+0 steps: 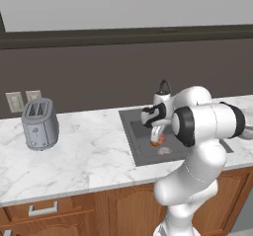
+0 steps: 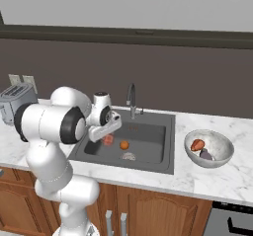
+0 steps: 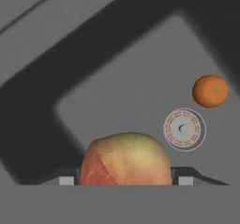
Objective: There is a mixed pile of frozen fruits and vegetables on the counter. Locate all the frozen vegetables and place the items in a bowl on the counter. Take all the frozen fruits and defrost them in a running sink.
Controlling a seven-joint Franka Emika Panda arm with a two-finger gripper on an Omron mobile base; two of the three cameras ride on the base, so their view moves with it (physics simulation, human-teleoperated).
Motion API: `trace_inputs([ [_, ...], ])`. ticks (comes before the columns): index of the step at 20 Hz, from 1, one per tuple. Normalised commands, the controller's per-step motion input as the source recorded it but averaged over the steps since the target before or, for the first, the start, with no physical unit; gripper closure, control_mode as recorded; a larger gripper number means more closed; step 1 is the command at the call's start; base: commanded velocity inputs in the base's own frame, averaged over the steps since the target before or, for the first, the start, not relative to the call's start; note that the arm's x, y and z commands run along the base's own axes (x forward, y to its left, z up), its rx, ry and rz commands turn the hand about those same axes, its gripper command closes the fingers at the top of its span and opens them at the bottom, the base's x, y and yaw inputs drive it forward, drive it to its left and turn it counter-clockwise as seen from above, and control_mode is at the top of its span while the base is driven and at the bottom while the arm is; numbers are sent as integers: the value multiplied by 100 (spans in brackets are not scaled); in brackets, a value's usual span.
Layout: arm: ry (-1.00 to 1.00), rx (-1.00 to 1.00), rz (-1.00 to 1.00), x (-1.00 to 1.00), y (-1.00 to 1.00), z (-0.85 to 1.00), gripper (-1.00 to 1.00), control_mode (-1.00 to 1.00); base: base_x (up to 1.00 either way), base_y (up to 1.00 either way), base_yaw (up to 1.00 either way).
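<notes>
Reddish-pink apple (image 3: 125, 158) sits clamped in the tool (image 3: 125, 180) above the sink (image 3: 117, 101), orange (image 3: 210, 91) lying apart

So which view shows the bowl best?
The right base view: the bowl sits whole on the counter right of the sink, with the orange-red root and eggplant inside. The others give no clear look.

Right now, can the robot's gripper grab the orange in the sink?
Probably not yet. The gripper is shut on the apple, so it is full. The orange lies bare on the sink floor beside the drain, with nothing over it.
</notes>
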Motion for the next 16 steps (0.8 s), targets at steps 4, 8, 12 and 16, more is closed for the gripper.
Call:
trace_inputs([
  [4, 0, -1, -10, 9, -21, -37, 100, -100, 0, 0, 0],
  [8, -4, 0, -12, 2, -19, -39, 100, -100, 0, 0, 0],
  [12, -4, 0, -17, 8, -16, -38, 100, -100, 0, 0, 0],
  [16, -4, 0, -18, 11, -12, -37, 100, -100, 0, 0, 0],
])
